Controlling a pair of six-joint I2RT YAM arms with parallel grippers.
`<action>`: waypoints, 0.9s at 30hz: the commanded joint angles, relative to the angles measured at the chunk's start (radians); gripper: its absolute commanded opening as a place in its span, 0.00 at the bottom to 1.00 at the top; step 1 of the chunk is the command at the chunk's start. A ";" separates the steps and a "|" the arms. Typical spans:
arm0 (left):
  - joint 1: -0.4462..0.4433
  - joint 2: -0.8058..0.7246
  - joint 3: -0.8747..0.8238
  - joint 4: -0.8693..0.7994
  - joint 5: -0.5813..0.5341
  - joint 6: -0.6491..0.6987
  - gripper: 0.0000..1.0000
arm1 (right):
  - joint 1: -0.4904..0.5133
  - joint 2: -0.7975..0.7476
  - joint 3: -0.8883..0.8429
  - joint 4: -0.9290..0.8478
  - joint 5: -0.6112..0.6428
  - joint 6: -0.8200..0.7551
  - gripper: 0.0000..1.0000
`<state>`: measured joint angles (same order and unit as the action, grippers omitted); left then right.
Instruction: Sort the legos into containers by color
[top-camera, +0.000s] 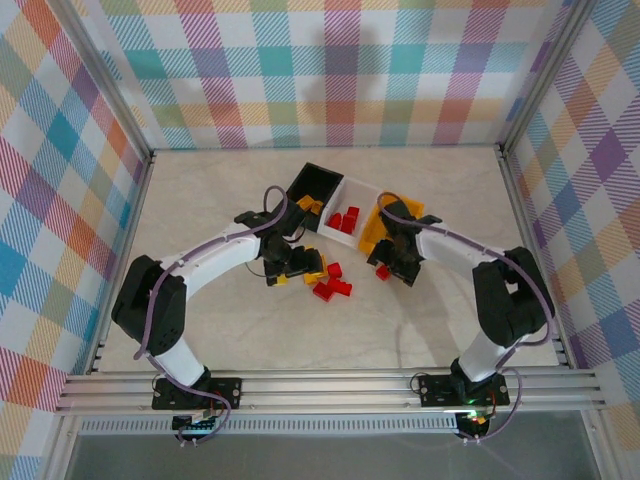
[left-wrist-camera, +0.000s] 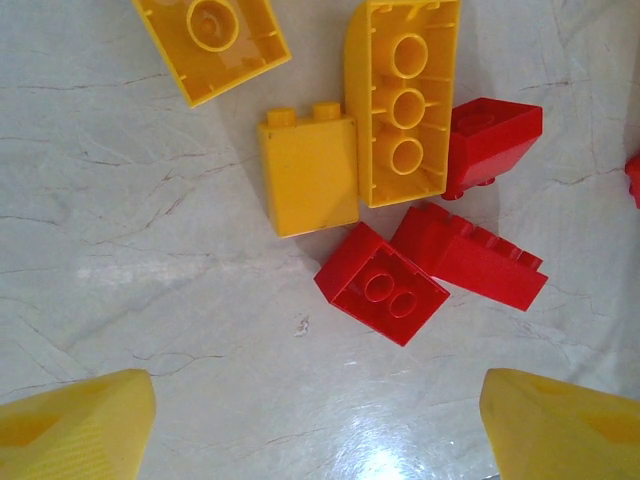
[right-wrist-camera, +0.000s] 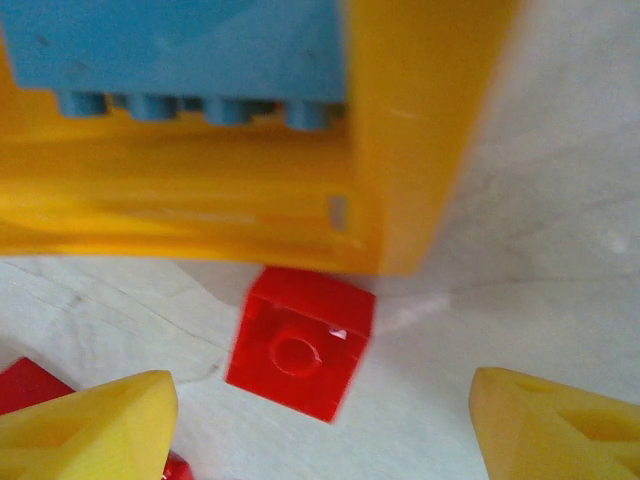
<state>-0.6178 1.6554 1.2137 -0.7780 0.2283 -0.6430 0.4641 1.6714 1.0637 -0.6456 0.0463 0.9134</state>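
- Loose legos (top-camera: 325, 280) lie mid-counter (top-camera: 220, 200), just near of the containers (top-camera: 362, 188): we see a red/yellow cluster under the left gripper (top-camera: 290, 265) and one red brick by the right gripper (top-camera: 395, 265).
- The containers are joined in a slanted row: black bin (top-camera: 320, 180) far-left, white bin (top-camera: 330, 200) in the middle, yellow-orange bin (top-camera: 370, 235) right.
- The white bin holds red bricks (top-camera: 345, 220). Yellow bricks (top-camera: 308, 205) sit at the black bin's near end; we can't tell whether they are inside or outside.
- In the right wrist view, a blue brick (right-wrist-camera: 170, 50) lies in the yellow-orange bin.
- In the left wrist view, a long yellow brick (left-wrist-camera: 400, 100) lies underside up, touching a side-lying yellow brick (left-wrist-camera: 308, 180) on its left and a red brick (left-wrist-camera: 490, 145) on its right.
- Two more reds (left-wrist-camera: 380, 285) lie touching just below, and another yellow brick (left-wrist-camera: 210, 40) sits at the top edge.
- The left gripper is wide, with nothing between the fingers, above the cluster.
- The right gripper is wide and empty. A lone red brick (right-wrist-camera: 300, 340) lies underside up on the counter, just beside the yellow-orange bin's wall.
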 joint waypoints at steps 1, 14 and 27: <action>-0.007 -0.013 0.002 -0.029 -0.017 0.006 0.85 | 0.008 0.035 0.043 0.003 0.015 0.021 0.77; 0.014 0.033 0.037 -0.047 0.000 0.038 0.86 | 0.008 0.132 0.093 0.000 0.022 0.034 0.71; 0.018 0.040 0.030 -0.038 0.006 0.032 0.86 | 0.040 0.108 0.020 0.022 0.080 0.023 0.67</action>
<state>-0.6060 1.6897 1.2404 -0.8059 0.2245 -0.6132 0.4835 1.7802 1.1332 -0.6239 0.1242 0.9348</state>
